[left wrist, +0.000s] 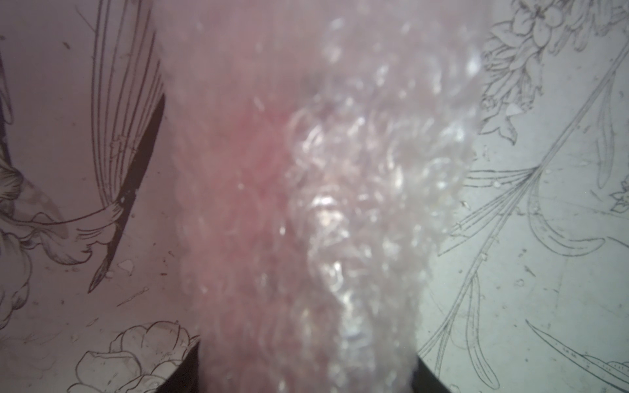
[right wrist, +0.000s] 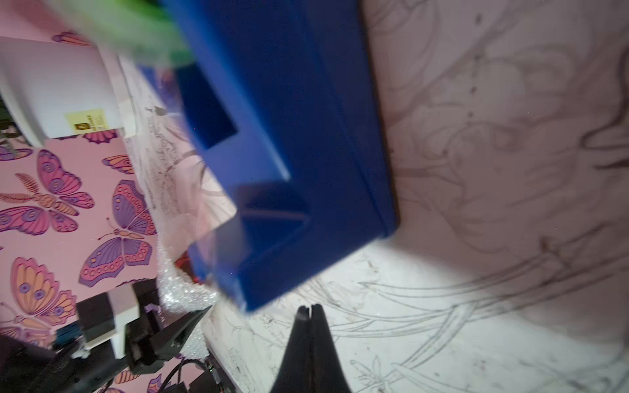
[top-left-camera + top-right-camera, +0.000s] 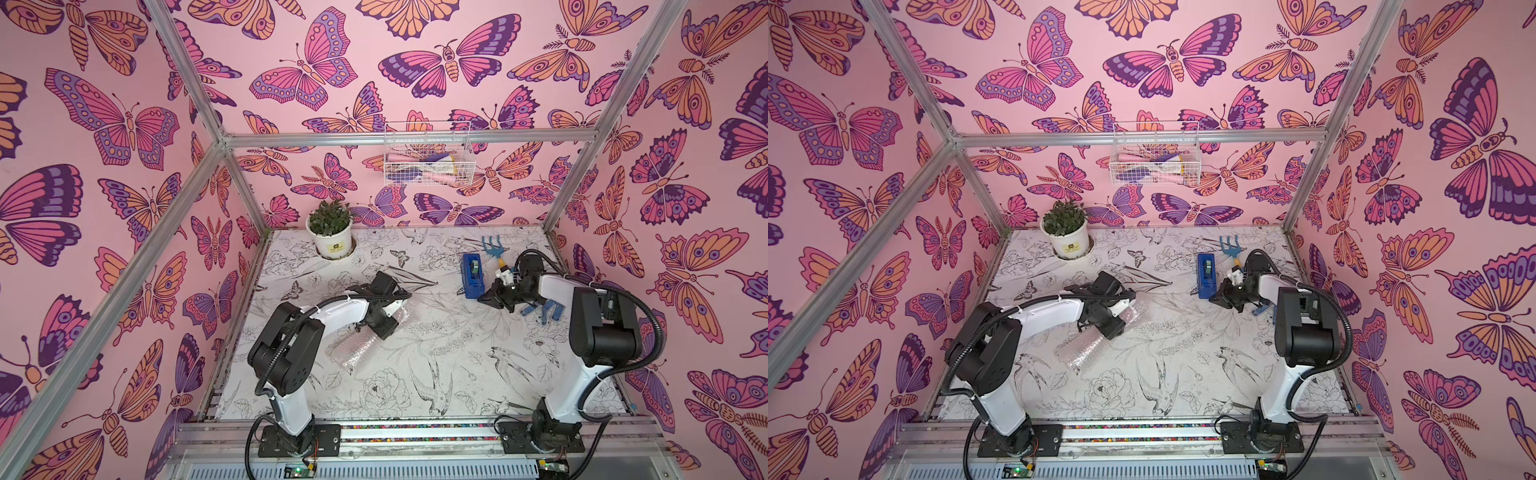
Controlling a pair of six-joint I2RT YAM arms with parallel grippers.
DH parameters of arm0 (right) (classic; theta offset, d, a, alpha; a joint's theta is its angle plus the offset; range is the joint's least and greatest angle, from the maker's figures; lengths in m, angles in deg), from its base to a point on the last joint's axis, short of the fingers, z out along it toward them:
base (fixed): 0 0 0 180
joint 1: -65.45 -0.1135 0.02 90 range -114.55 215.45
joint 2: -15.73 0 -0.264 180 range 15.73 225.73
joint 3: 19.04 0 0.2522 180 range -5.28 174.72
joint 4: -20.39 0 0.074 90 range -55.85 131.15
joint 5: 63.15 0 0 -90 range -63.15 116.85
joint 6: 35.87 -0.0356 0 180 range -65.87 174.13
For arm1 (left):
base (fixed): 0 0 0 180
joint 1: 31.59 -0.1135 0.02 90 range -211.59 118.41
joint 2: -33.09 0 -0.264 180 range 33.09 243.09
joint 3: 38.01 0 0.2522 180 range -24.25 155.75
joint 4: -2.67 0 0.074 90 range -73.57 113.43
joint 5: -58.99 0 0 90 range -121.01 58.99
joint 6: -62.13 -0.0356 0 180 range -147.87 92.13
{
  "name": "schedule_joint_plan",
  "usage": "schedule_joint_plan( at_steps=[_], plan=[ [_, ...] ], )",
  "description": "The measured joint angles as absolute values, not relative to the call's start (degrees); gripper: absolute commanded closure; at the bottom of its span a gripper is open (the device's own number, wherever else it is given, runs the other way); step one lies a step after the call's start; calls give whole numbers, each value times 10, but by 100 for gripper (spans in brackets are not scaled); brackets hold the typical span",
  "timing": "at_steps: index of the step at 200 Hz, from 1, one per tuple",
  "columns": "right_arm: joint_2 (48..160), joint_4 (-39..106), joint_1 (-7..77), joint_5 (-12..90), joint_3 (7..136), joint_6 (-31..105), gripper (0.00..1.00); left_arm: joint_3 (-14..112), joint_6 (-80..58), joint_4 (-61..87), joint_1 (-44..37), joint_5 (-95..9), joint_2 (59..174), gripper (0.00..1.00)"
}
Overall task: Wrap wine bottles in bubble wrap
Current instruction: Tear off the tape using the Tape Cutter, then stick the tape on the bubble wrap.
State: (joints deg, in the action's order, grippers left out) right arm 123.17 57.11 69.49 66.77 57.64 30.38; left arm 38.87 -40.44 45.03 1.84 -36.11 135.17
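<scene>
The bubble wrap [image 3: 356, 350] [image 3: 1086, 351] lies on the table as a whitish-pink rolled tube, left of centre in both top views. My left gripper [image 3: 384, 328] [image 3: 1111, 328] comes down on the roll's far end and is shut on it. In the left wrist view the roll [image 1: 340, 204] fills the space between the two dark fingers [image 1: 187, 369], with a reddish tint showing through it. The wine bottle itself is hidden. My right gripper [image 3: 484, 298] [image 3: 1214, 298] [image 2: 309, 308] is shut on nothing, low over the table by the near end of the blue tape dispenser [image 3: 473, 276] [image 2: 289, 136].
A potted plant [image 3: 330, 237] stands at the back left. A blue hand rake [image 3: 494, 247] lies behind the dispenser, and a blue dotted glove [image 3: 540, 309] lies under the right arm. A wire basket [image 3: 426, 160] hangs on the back wall.
</scene>
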Motion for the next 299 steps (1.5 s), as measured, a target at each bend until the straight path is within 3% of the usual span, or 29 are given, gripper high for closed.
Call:
schedule_joint_plan(
  at_steps=[87, 152, 220, 299],
  plan=[
    [1242, 642, 692, 539, 606, 328, 100, 395, -404, 455, 18, -361, 1358, 58],
    [1198, 657, 684, 544, 581, 368, 100, 397, -405, 459, 18, -362, 1360, 59],
    [1030, 678, 461, 638, 554, 461, 100, 409, -425, 489, 18, -419, 1367, 64],
    [1053, 599, 352, 741, 493, 468, 100, 442, -450, 531, 2, -501, 1400, 68]
  ],
)
